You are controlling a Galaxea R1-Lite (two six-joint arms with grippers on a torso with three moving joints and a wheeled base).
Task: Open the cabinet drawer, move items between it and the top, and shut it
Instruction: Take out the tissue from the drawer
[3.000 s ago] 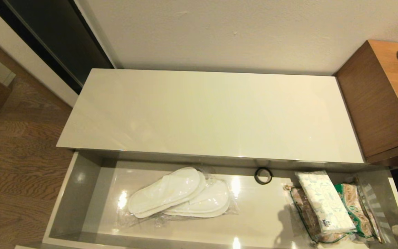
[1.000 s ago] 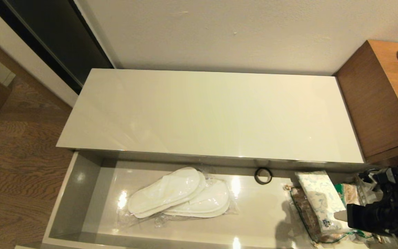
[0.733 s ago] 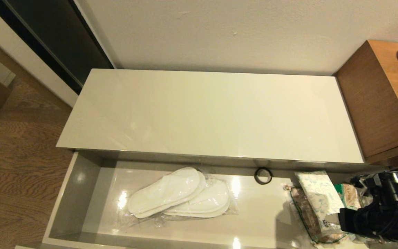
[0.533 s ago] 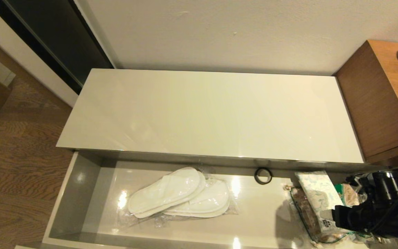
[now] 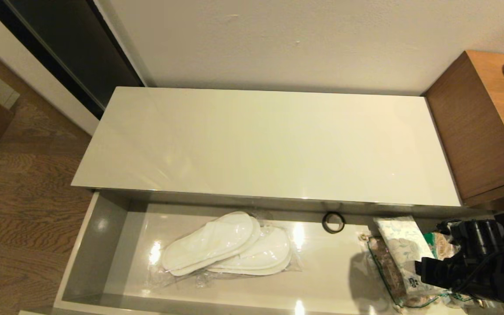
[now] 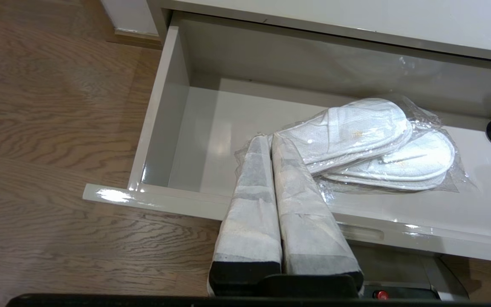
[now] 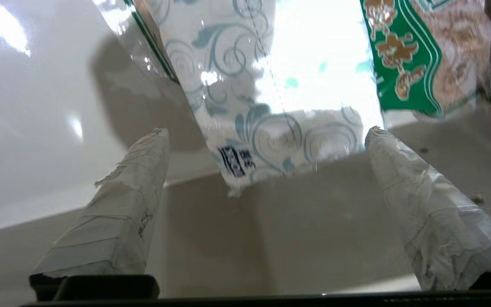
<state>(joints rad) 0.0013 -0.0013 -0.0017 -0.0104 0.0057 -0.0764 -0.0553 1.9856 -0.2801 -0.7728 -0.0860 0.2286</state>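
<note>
The cabinet drawer [image 5: 103, 227] stands pulled out under the cream top [image 5: 269, 144]. The wrapped white slippers [image 5: 228, 245] lie left of its middle. At its right end the leaf-print tissue pack [image 5: 403, 249] rests on a snack bag. My right arm [image 5: 475, 262] reaches in from the right. In the right wrist view my right gripper [image 7: 266, 131] is open, its fingertips on either side of the tissue pack's [image 7: 271, 106] near labelled end, apart from it. My left gripper [image 6: 270, 138] is shut and empty, above the drawer's front rim [image 6: 113, 194] beside the slippers [image 6: 369, 140].
The green-labelled snack bag [image 5: 446, 245] lies under the tissue pack and shows beside it [image 7: 403, 55]. A small black ring [image 5: 333, 222] sits at the drawer's back wall. A taller brown wooden cabinet [image 5: 484, 127] borders the top on the right. Wood floor lies to the left.
My right arm has come into view from the right and moved left over the drawer's right end, toward the tissue pack's near end. The slippers, tissue pack and ring have not moved.
</note>
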